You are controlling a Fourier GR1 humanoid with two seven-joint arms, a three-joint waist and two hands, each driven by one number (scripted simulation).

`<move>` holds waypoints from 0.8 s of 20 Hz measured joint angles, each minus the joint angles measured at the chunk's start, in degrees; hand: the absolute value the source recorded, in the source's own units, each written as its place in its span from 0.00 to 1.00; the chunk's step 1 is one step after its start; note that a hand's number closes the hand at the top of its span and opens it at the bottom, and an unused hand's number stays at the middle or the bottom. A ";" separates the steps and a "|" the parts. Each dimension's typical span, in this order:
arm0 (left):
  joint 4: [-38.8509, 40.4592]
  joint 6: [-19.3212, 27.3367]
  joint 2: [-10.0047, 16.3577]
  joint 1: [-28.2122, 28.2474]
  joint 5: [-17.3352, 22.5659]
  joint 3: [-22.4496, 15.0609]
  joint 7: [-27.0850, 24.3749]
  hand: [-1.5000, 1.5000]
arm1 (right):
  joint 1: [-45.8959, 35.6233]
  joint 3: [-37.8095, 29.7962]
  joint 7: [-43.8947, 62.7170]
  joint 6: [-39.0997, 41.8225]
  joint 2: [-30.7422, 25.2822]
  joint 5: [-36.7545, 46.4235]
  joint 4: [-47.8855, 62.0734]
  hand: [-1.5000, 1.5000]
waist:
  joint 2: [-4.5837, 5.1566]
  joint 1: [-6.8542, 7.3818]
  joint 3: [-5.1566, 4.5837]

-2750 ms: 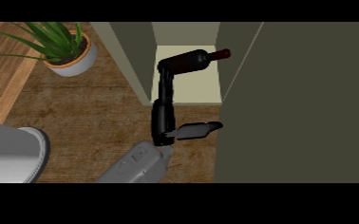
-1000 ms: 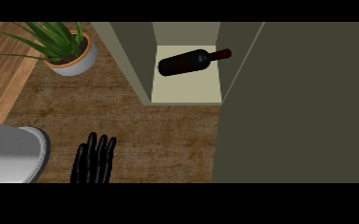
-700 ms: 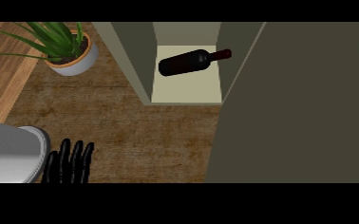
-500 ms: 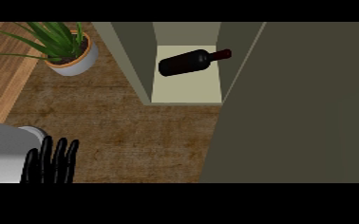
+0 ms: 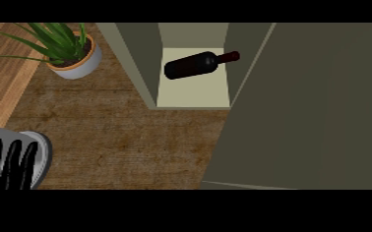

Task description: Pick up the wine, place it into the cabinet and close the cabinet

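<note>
wine (image 5: 190,65): I see the dark btl lying on its side inside the cabinet (image 5: 193,97), on the pale floor of the open compartment. Fat end is toward the cabinet's L wall, and the neck w/ reddish cap points at the R wall. I can't tell if the cap touches that wall. Nothing is holding it.
cabinet: open from where I'm watching, w/ olive side walls, a lighter floor and a shaded back. The btl sits in the rear half, and the front strip of the floor is bare.
door (image 5: 305,103): big olive panel swung out on the cabinet's R side, covering the counter (image 5: 131,137) there down to the view's lower edge. Not closed.
left hand (image 5: 16,164): black, well apart from the cabinet, far to its L & nearer me, at the lower L corner. Fingers are straight, pointing up, side by side w/ thin gaps, nothing in them. No forearm shows.
grey round thing (image 5: 42,150): right behind that hand, far L of the cabinet. It's mostly cut off, so I can't tell what it is.
plant (image 5: 71,59): spiky green leaves in a white pot w/ orange rim, just L of the cabinet's L wall.
counter: dark brown wood-grain top in front & L of the cabinet. A paler wood strip (image 5: 15,83) runs beyond the plant, farthest from the cabinet.
</note>
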 measured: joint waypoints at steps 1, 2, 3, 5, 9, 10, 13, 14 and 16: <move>-0.29 -0.72 0.68 0.49 0.76 1.37 0.40 0.00 | -0.37 0.78 0.30 -0.69 0.39 0.28 0.05 1.00 | 0.02 0.01 0.00; 0.57 -1.78 0.81 0.91 1.32 2.28 0.18 0.00 | -0.82 1.89 0.75 -1.55 0.88 0.81 0.07 1.00 | -0.01 -0.05 -0.01; 0.58 -2.69 1.39 1.52 1.92 3.39 0.25 0.00 | -0.96 3.42 0.84 -2.67 1.32 1.58 0.10 1.00 | -0.06 -0.07 -0.02; 1.00 -4.78 2.23 2.51 3.28 5.82 0.20 0.00 | -1.91 6.28 1.33 -5.67 1.88 3.82 0.02 1.00 | -0.12 -0.07 -0.05; 1.01 -7.51 3.44 3.99 4.79 9.08 0.68 0.00 | -4.03 11.48 0.92 -12.54 1.66 10.62 -0.41 1.00 | -0.19 -0.05 -0.07; 1.23 -8.08 3.49 4.12 5.12 9.65 0.85 0.00 | -4.57 11.93 0.87 -14.05 1.26 12.32 -0.52 1.00 | -0.18 -0.08 -0.06; 1.61 -9.66 4.14 4.03 6.46 11.90 1.95 0.00 | -6.58 13.37 -0.10 -18.07 0.54 16.48 -0.17 1.00 | -0.13 -0.09 -0.06; 1.91 -10.04 3.85 3.85 6.45 11.87 1.92 0.00 | -8.08 14.25 -0.31 -19.81 0.41 17.54 0.31 1.00 | -0.11 -0.03 -0.07; 2.32 -11.56 4.24 4.15 7.67 13.35 2.50 0.00 | -10.21 15.01 -0.46 -22.33 -0.90 19.70 0.33 1.00 | -0.11 0.17 -0.09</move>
